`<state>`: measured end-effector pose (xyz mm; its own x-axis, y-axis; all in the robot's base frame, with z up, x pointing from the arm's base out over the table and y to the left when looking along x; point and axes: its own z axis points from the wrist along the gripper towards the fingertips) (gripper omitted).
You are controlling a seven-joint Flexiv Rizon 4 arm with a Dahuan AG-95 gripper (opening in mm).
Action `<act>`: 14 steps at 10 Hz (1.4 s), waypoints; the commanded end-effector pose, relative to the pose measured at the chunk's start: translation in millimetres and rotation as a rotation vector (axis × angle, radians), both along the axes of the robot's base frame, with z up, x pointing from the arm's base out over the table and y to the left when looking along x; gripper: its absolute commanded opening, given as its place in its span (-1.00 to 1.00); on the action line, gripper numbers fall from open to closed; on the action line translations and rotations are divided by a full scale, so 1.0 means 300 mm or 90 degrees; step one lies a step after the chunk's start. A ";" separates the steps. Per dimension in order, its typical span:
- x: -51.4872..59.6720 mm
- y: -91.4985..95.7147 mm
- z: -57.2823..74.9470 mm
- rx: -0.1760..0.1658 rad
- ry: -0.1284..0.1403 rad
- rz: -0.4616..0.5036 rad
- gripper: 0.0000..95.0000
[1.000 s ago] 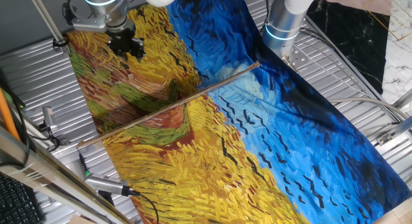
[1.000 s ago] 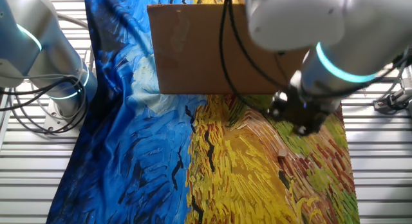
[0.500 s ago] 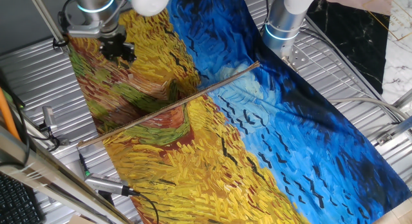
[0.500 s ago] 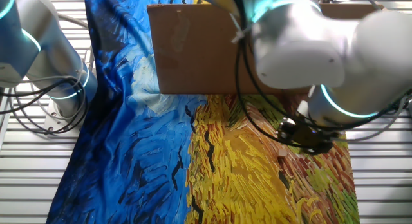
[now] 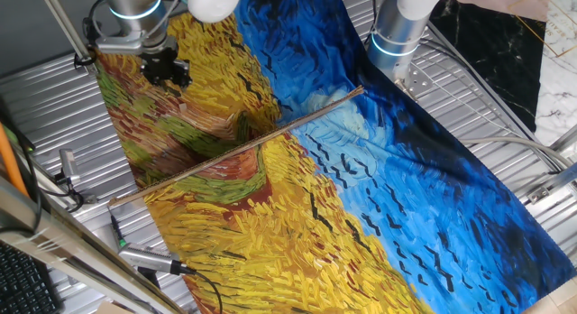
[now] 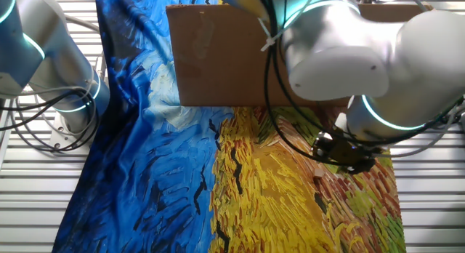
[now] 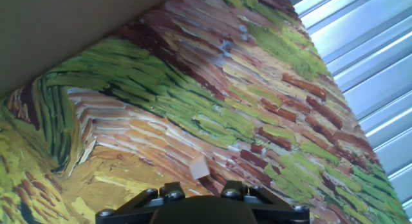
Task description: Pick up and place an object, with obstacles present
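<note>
The object [image 7: 197, 167], a tiny pale tan block, lies on the painted cloth [image 5: 406, 197] in the hand view, just ahead of my gripper [image 7: 199, 193] and centred between its two black finger mounts. The mounts stand apart and nothing is between them. In one fixed view my gripper [image 5: 168, 72] hangs low over the cloth's far left corner, on the far side of the cardboard; the block is too small to make out there. In the other fixed view my gripper [image 6: 345, 155] is over the brown and green patch at the right.
An upright cardboard sheet [image 6: 218, 57] stands across the cloth; it appears edge-on as a thin brown line [image 5: 239, 147] and fills the hand view's top left [image 7: 64, 31]. A second arm's base [image 5: 401, 25] stands at the cloth's far side. Slatted metal table [image 7: 373, 76] borders the cloth.
From one second ago to half a second ago my gripper moved a little left toward the cloth's corner. Since then nothing has visibly moved.
</note>
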<state>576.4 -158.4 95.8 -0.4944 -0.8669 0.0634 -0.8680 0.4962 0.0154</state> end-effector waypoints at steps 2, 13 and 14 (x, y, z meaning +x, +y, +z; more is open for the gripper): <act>0.004 -0.002 0.000 -0.004 0.005 -0.015 -0.20; 0.012 -0.013 -0.085 0.034 -0.016 -0.010 -0.20; 0.010 -0.015 -0.101 0.035 -0.022 -0.009 -0.20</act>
<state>580.3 -163.1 62.9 -0.5081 -0.8613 -0.0021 -0.8612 0.5080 0.0163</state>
